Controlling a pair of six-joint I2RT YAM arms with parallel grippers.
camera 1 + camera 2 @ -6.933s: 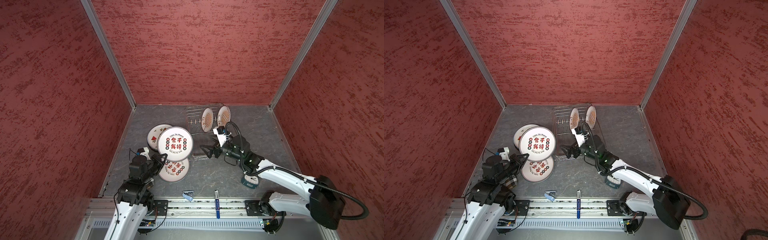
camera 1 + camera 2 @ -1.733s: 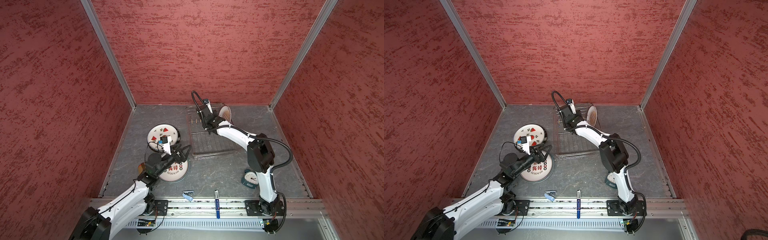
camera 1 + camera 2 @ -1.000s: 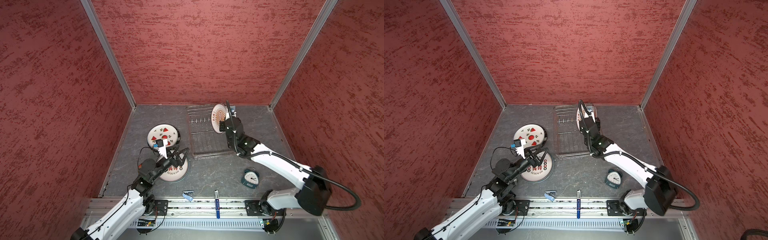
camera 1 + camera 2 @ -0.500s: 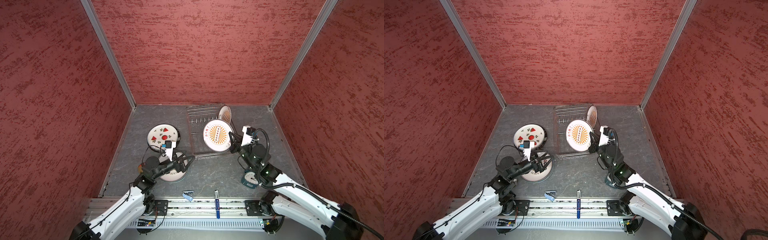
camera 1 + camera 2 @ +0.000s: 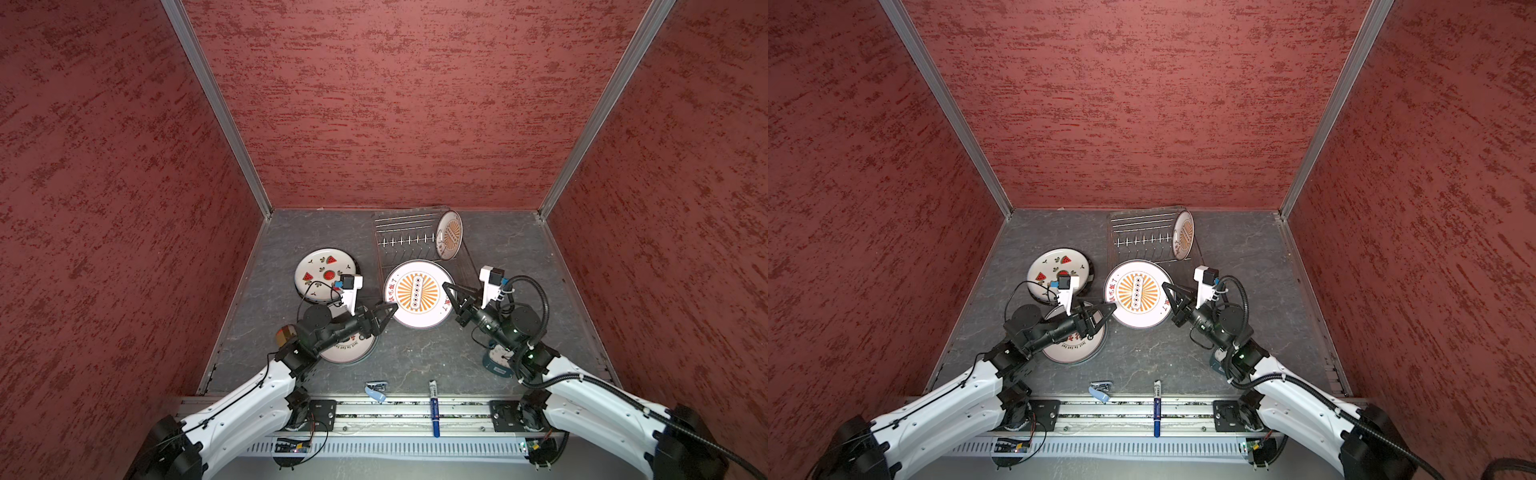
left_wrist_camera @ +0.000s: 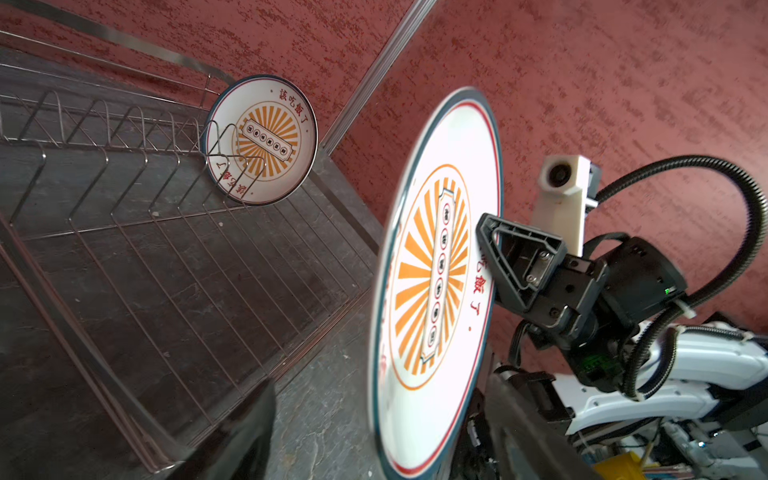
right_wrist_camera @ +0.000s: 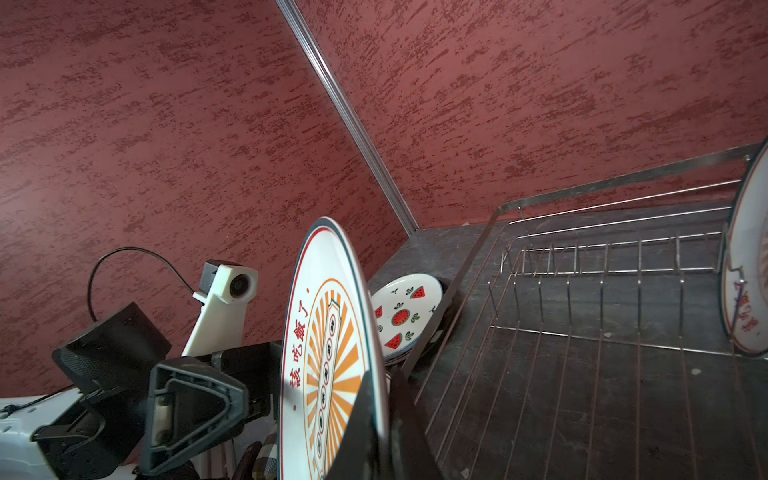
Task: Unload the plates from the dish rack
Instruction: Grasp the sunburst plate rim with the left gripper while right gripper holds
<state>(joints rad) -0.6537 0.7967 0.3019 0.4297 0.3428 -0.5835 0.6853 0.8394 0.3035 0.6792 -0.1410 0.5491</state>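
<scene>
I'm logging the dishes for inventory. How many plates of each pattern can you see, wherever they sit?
Sunburst: 2, the held plate and the racked plate
Watermelon plate: 1
Red-lettered plate: 1
Total: 4 showing; any stacked beneath are hidden.

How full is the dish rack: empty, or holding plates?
Not empty: one sunburst plate stands on edge in the dish rack; its other slots are bare.

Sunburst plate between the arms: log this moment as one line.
sunburst plate: right gripper shut on its rim | left gripper: open around opposite rim | rack: one other plate standing
</scene>
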